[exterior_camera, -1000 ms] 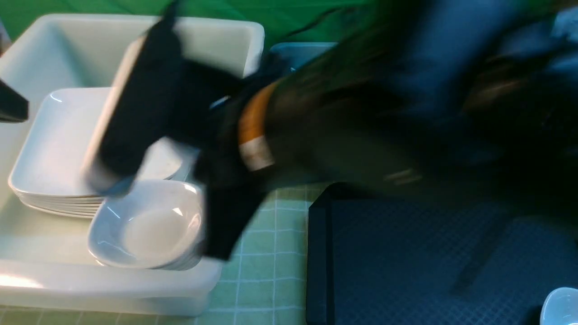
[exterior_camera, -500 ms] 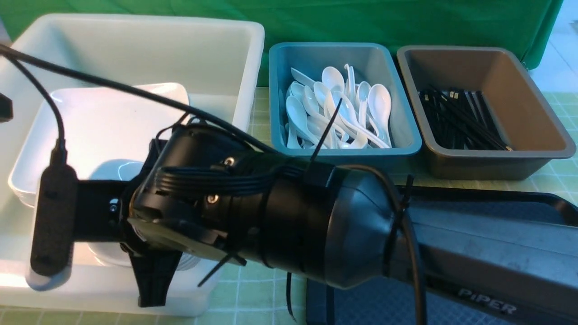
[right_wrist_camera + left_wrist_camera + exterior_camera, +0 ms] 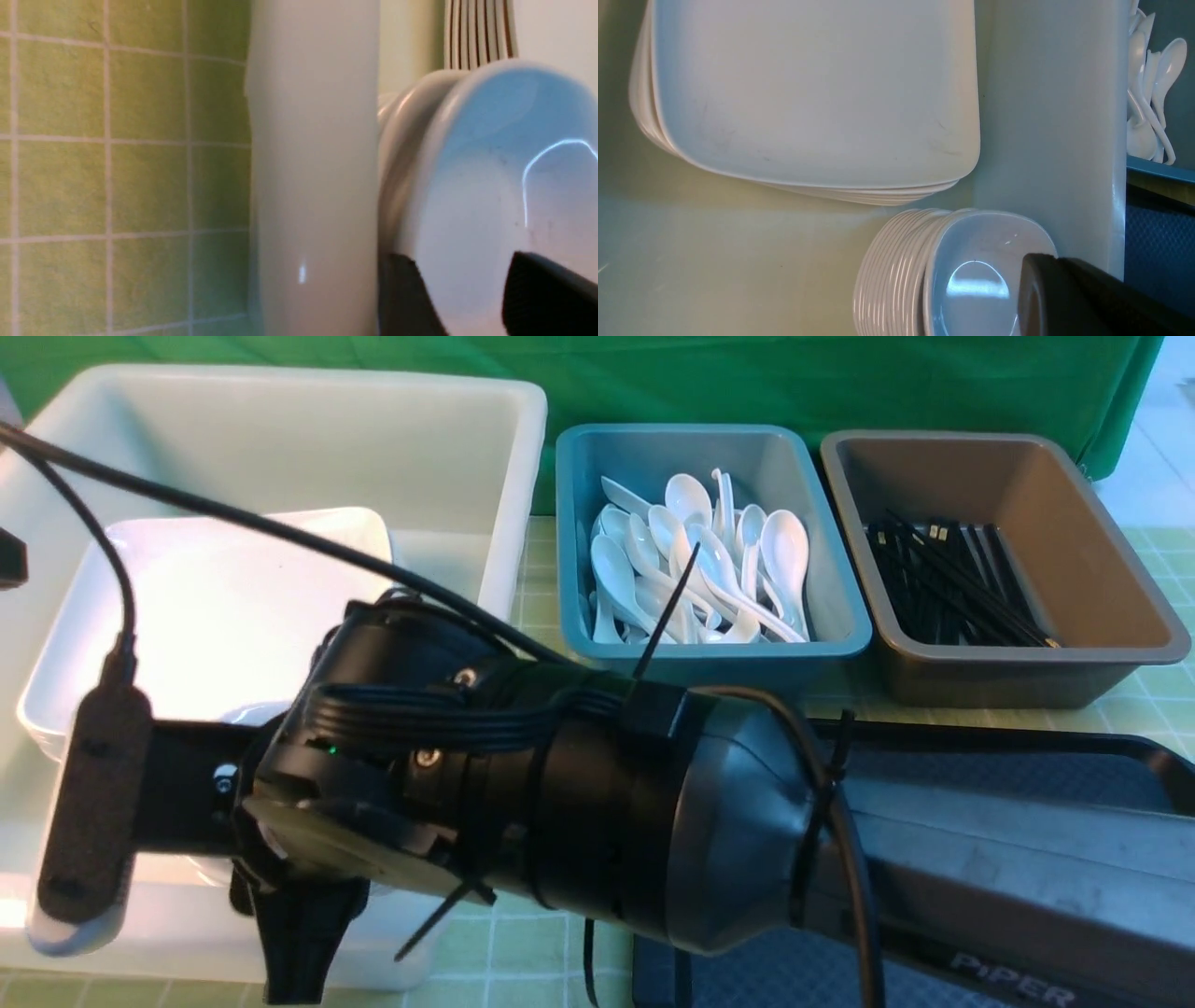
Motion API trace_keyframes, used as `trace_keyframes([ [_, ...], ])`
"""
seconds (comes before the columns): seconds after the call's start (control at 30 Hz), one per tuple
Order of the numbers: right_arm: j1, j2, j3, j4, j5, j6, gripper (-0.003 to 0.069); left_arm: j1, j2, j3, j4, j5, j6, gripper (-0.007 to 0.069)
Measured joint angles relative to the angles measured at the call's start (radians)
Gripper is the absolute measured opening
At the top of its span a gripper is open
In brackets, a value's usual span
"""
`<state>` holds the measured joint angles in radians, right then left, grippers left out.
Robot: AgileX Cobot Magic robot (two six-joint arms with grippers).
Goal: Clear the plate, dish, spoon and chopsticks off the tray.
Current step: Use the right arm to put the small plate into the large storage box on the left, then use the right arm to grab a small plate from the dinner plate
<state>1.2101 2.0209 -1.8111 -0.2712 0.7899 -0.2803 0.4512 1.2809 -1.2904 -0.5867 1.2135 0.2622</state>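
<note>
1. Nearest: the black tray (image 3: pixel 1074 765) lies on the green checked cloth (image 3: pixel 523 943). The right arm (image 3: pixel 653 821) reaches leftward above it and hides most of its surface.
2. Right gripper (image 3: pixel 460 298): inside the near corner of the white bin (image 3: pixel 467 420), at a stack of small dishes. Its fingers (image 3: pixel 402 298) stand apart. One is inside the bowl of the top dish (image 3: pixel 490 186) and the other is outside its rim. Whether either pad touches the dish cannot be told.
3. The top dish sits nested on its stack, just beside the bin's wall on the tray side.
4. Behind the dishes in the same bin is a stack of large plates (image 3: pixel 233 597). The top plate (image 3: pixel 808 84) lies flat and slightly askew on the ones beneath.
5. Left gripper (image 3: pixel 7 560): only a dark sliver shows at the left edge, over the bin. Its jaws are together and it holds nothing visible.
6. Farther right: a teal bin (image 3: pixel 579 523) holds a heap of white spoons (image 3: pixel 709 560).
7. Far right: a brown bin (image 3: pixel 1120 569) holds black chopsticks (image 3: pixel 952 583).
</note>
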Motion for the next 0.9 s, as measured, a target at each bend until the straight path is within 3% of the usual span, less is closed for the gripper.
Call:
trace_keyframes([
  [0.2, 0.012, -0.079, -0.036, -0.004, 0.104, 0.000, 0.0361, 0.000, 0.000, 0.000, 0.000, 0.000, 0.001, -0.0003],
  [0.33, 0.014, -0.174, -0.085, -0.019, 0.265, 0.000, 0.0361, 0.000, 0.000, 0.000, 0.000, 0.000, 0.001, -0.0003],
  [0.4, 0.014, -0.221, -0.098, -0.047, 0.352, 0.018, 0.0332, 0.000, 0.000, 0.000, 0.000, 0.000, 0.001, -0.0003],
  [0.47, 0.014, -0.284, -0.083, -0.083, 0.394, 0.069, 0.0253, 0.000, 0.000, 0.000, 0.000, 0.001, 0.001, -0.0003],
  [0.5, 0.011, -0.335, -0.057, -0.096, 0.406, 0.095, 0.0176, 0.000, 0.000, 0.000, 0.000, 0.001, 0.003, -0.0003],
  [0.53, 0.011, -0.343, -0.052, -0.096, 0.408, 0.099, 0.0164, 0.000, 0.000, 0.000, 0.000, 0.000, 0.003, -0.0003],
  [0.57, -0.006, -0.419, 0.005, -0.097, 0.410, 0.152, 0.0069, 0.000, 0.000, 0.000, 0.000, 0.000, 0.003, -0.0003],
  [0.6, -0.015, -0.457, 0.030, -0.097, 0.410, 0.180, 0.0046, 0.000, 0.000, 0.000, 0.000, 0.000, 0.003, -0.0003],
  [0.73, -0.106, -0.659, 0.269, -0.101, 0.415, 0.287, 0.0011, 0.000, 0.000, 0.000, 0.000, 0.000, 0.003, -0.0003],
  [0.9, -0.282, -0.873, 0.613, -0.105, 0.426, 0.409, 0.0023, 0.000, 0.000, 0.000, 0.000, 0.000, 0.003, -0.0003],
])
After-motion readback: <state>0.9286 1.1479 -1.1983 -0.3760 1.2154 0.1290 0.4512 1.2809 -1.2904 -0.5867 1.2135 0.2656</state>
